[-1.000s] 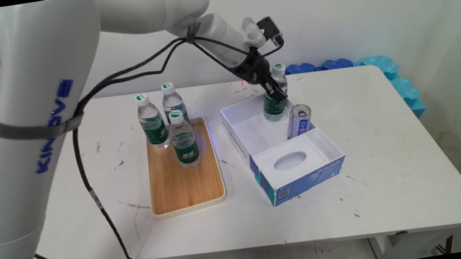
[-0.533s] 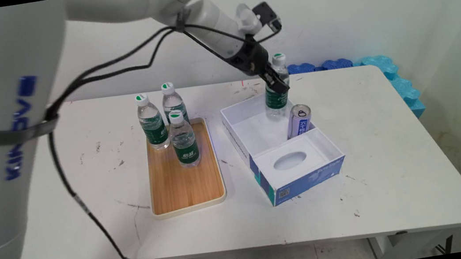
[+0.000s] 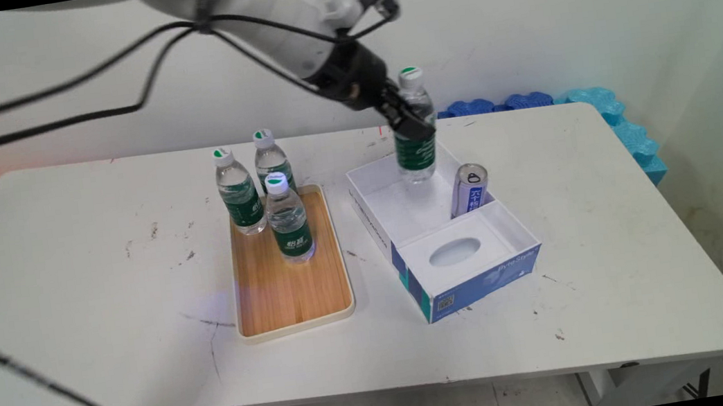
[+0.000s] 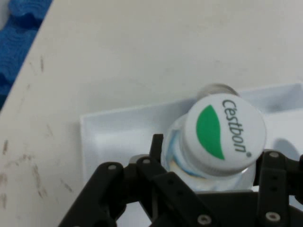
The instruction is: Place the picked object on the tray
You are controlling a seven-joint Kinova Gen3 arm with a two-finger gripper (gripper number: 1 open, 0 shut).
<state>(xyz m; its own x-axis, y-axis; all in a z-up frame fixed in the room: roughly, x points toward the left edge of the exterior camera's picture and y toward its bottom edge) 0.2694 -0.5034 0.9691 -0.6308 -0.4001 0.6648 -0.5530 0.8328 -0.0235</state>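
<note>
Above the white box (image 3: pixel 404 208) on the bench (image 3: pixel 619 253), the black end effector (image 3: pixel 408 125) pinches a water bottle (image 3: pixel 413 130) around its middle, well below the white cap with the green leaf mark. One second ago that bottle stood inside the box's larger compartment; half a second ago its base was only just rising; now it hangs upright and clear of the box floor, its bottom roughly level with the far wall's rim, and the arm has swung up and toward the left. The hand view shows the bottle's cap (image 4: pixel 223 132) filling the gap above the black linkage, with the white box wall and bare bench behind it, and blue foam (image 4: pixel 21 19) at the upper left corner.

A slim silver can (image 3: pixel 469 189) stands tilted in the same compartment, leaning at the divider and apart from the lifted bottle; it has not moved. The smaller compartment nearer the camera holds a white insert with an oval hollow. Left of the box, well apart from the end effector, lies a wooden tray (image 3: pixel 292 289) with one bottle (image 3: pixel 288 218) standing on it and two more bottles (image 3: pixel 238 190) (image 3: pixel 272 160) at its far edge, all unchanged. Blue foam pieces (image 3: pixel 608 111) line the bench's far right side.
</note>
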